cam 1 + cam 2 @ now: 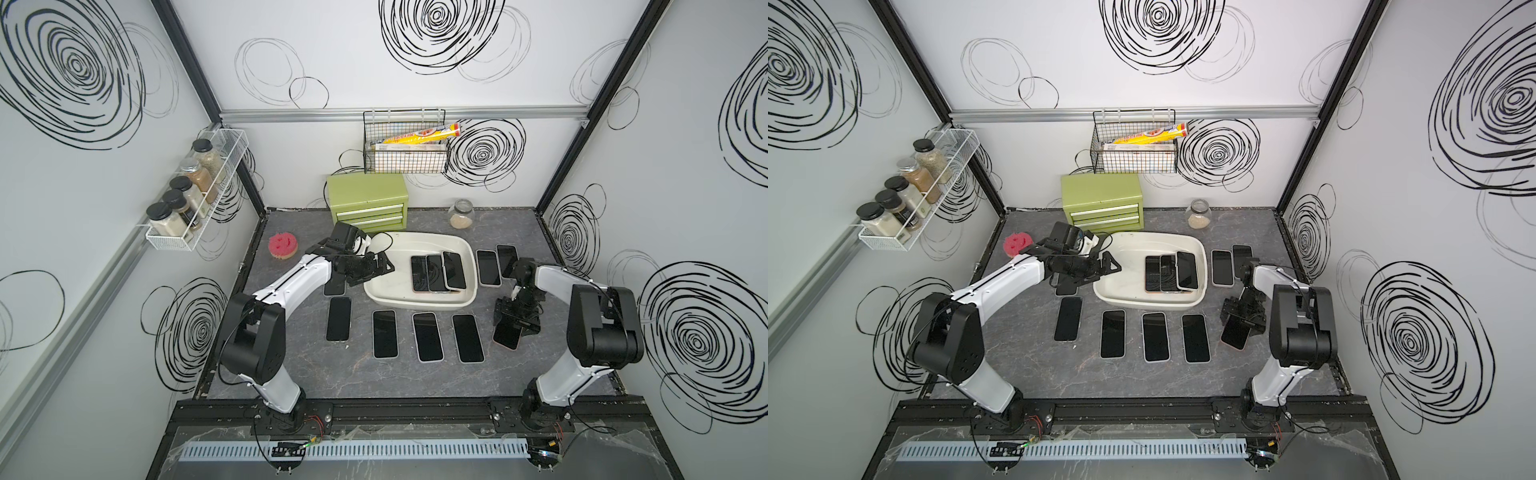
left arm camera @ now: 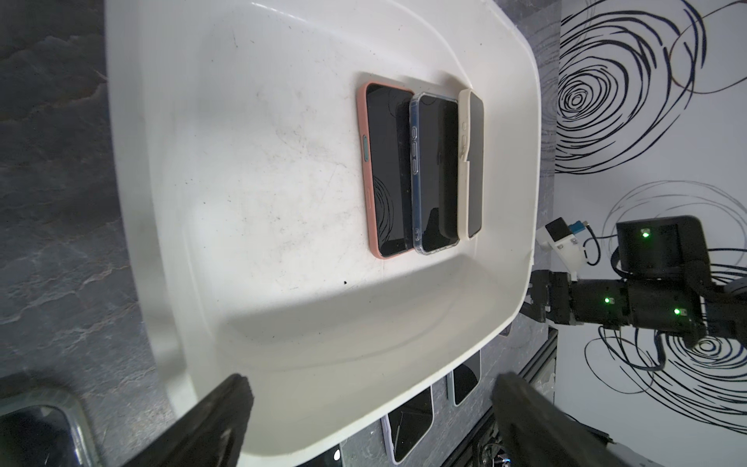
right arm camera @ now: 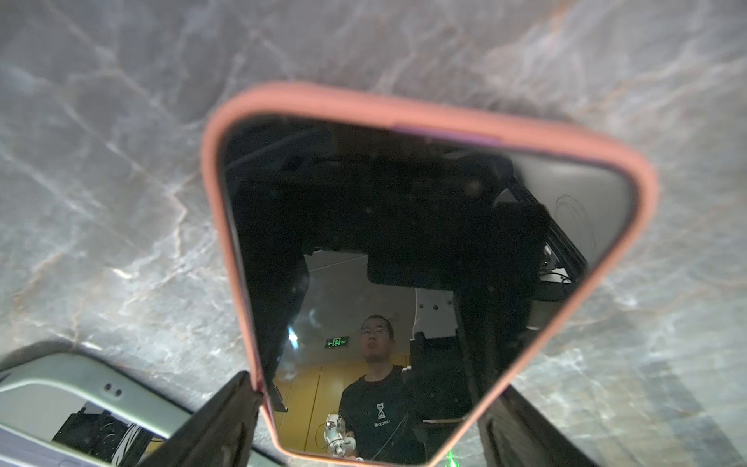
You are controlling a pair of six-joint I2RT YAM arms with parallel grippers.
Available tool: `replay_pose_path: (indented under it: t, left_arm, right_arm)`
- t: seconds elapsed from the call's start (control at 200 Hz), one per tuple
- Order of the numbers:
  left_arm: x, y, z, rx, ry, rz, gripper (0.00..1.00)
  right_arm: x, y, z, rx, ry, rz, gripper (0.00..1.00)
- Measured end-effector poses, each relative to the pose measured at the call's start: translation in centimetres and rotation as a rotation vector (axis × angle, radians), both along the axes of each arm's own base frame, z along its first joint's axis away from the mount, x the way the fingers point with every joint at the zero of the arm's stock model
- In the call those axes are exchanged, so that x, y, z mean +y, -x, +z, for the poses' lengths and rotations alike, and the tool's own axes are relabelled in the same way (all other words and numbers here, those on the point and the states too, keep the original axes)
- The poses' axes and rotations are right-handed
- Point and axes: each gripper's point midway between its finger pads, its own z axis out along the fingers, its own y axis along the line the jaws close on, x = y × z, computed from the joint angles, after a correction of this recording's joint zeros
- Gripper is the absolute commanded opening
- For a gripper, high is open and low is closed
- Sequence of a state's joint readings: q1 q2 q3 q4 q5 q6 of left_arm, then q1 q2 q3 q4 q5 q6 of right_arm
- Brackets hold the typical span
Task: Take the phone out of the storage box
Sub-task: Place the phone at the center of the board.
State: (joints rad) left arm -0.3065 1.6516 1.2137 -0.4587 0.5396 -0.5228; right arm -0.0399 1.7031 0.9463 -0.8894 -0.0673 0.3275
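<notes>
The white storage box [image 1: 419, 304] [image 1: 1125, 270] [image 2: 262, 182] sits mid-table. Three phones lie side by side at its right end: a pink-cased one [image 2: 386, 170], a clear-cased one [image 2: 434, 174] and a cream-cased one [image 1: 454, 270] leaning against the wall. My left gripper [image 1: 384, 264] [image 1: 1113, 266] [image 2: 374, 384] hovers open and empty over the box's left end. Right of the box, low over the table, my right gripper [image 1: 515, 328] [image 3: 376, 386] is closing across the width of another pink-cased phone [image 3: 404, 242] [image 1: 506, 337], which sits askew.
Several phones lie in a row [image 1: 385, 333] in front of the box, two more [image 1: 488, 268] to its right and one [image 1: 334, 286] under my left arm. A green chest [image 1: 368, 203], a jar [image 1: 461, 214] and a red sponge [image 1: 283, 246] stand at the back.
</notes>
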Motion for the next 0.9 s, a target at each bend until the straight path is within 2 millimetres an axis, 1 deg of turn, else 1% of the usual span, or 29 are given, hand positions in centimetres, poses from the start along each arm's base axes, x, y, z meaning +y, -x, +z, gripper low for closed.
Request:
replay_pose_path:
  t: [0.14, 0.18, 0.23, 0.3, 0.39, 0.441, 0.526, 0.711, 0.766, 0.826, 0.901]
  left_arm:
    - [0.3, 0.8, 0.0, 0.006, -0.004, 0.0, 0.99]
    - [0.3, 0.9, 0.0, 0.006, -0.005, 0.0, 0.99]
    - [0.4, 1.0, 0.0, 0.007, -0.005, 0.0, 0.99]
    - [0.4, 1.1, 0.1, 0.005, -0.006, 0.0, 0.99]
    - [0.5, 1.3, 0.2, 0.001, -0.007, 0.002, 0.99]
    - [0.6, 1.4, 0.2, -0.001, -0.009, 0.003, 0.99]
    - [0.7, 1.5, 0.4, -0.007, -0.012, 0.004, 0.99]
    - [0.9, 1.8, 0.6, -0.013, -0.014, 0.006, 0.99]
    - [0.9, 1.9, 0.7, -0.015, -0.014, 0.006, 0.99]
    - [0.9, 1.9, 0.8, -0.014, -0.015, 0.006, 0.99]
    - [1.0, 2.0, 0.7, -0.011, -0.018, 0.007, 0.99]
  right_arm:
    - [0.0, -0.4, 0.3, -0.003, 0.016, 0.022, 0.8]
    - [0.1, -0.5, 0.4, 0.003, 0.025, 0.039, 0.77]
    - [0.3, -0.7, 0.5, 0.009, 0.041, 0.074, 0.76]
    - [0.9, -1.1, 0.6, 0.012, 0.066, 0.146, 0.76]
    - [2.4, -1.4, 0.6, 0.013, 0.085, 0.243, 0.76]
    - [3.1, -1.4, 0.6, 0.013, 0.084, 0.279, 0.76]
    - [3.8, -1.2, 0.5, 0.014, 0.085, 0.32, 0.76]
    - [4.1, -1.0, 0.5, -0.02, 0.077, 0.338, 0.79]
    - [4.1, -1.1, 0.5, -0.034, 0.077, 0.338, 0.83]
    - [4.2, -1.2, 0.5, -0.04, 0.076, 0.339, 0.9]
    - [4.4, -0.8, 0.3, -0.029, 0.068, 0.339, 0.93]
